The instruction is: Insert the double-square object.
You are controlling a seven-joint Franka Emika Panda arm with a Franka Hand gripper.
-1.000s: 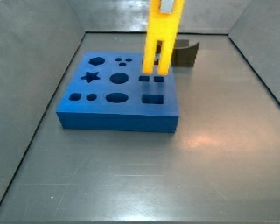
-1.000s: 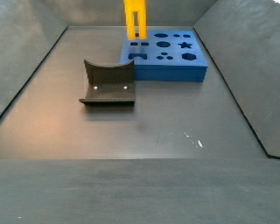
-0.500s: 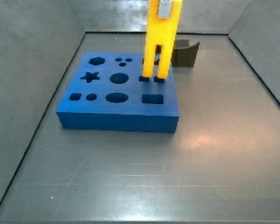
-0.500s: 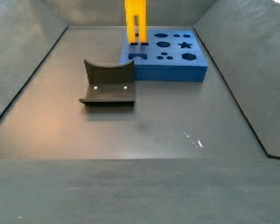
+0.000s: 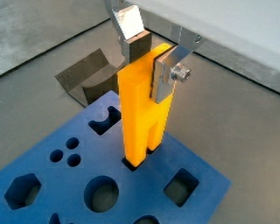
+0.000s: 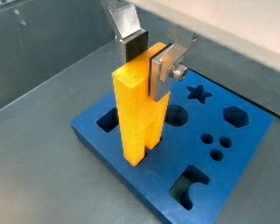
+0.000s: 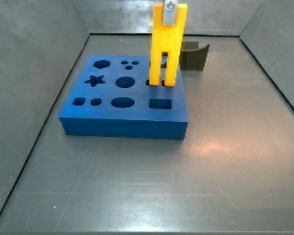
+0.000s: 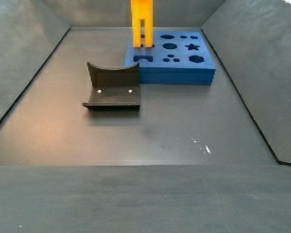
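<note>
The yellow double-square object (image 7: 165, 53) stands upright on the blue block (image 7: 107, 108), its two legs down at the mouths of the block's paired square holes at the middle of the right side. My gripper (image 5: 150, 70) is shut on its top end, one silver finger (image 5: 166, 77) flat against its side and the other dark pad on the opposite face. Both wrist views show the piece (image 6: 140, 118) meeting the block (image 6: 230, 162) at its feet. In a side view the piece (image 8: 141, 23) rises past the frame edge and the gripper is out of view there.
The dark grey curved holder (image 8: 112, 86) lies on the floor apart from the block (image 8: 185, 65); it also shows behind the block (image 7: 197, 57). Other shaped holes, among them a star (image 6: 199, 92), stand open. Grey bin walls (image 7: 39, 83) ring the floor.
The gripper has lowered the yellow piece straight down; its legs went from just above the block to the mouths of the paired square holes.
</note>
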